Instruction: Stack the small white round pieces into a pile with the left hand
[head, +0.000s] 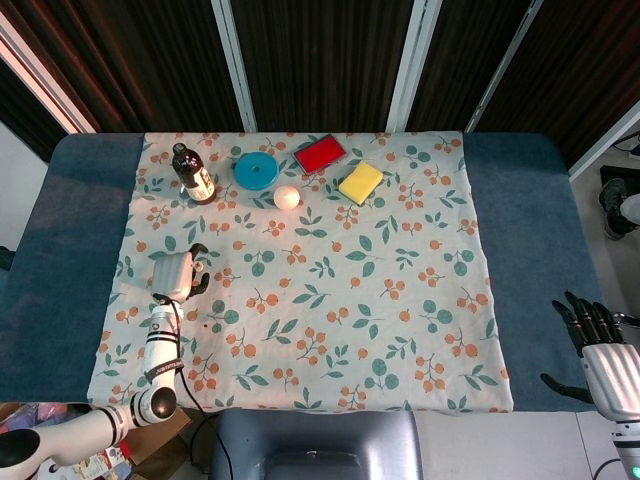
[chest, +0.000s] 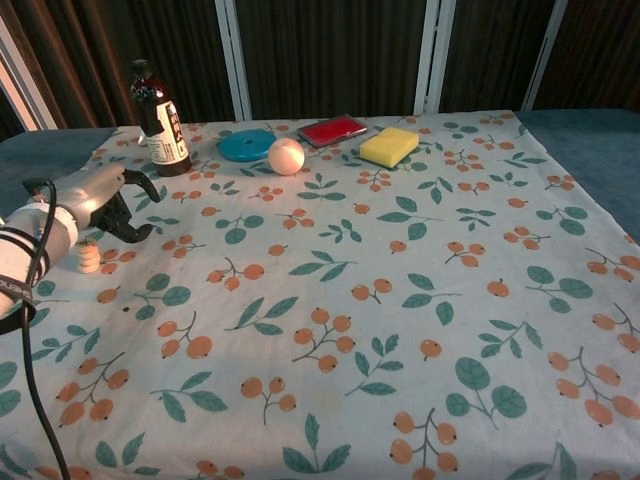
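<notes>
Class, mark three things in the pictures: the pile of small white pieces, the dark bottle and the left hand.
pile of small white pieces (chest: 88, 257): chest view, middle of the stack.
dark bottle (chest: 164, 130): chest view, on its label.
left hand (head: 178, 274): head view, back of the hand.

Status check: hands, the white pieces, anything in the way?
Left hand empty, fingers curled, over the loose-piece spot. Pile of white pieces standing beside its wrist; loose piece hidden. Right hand open, off the cloth. Nothing blocking.
</notes>
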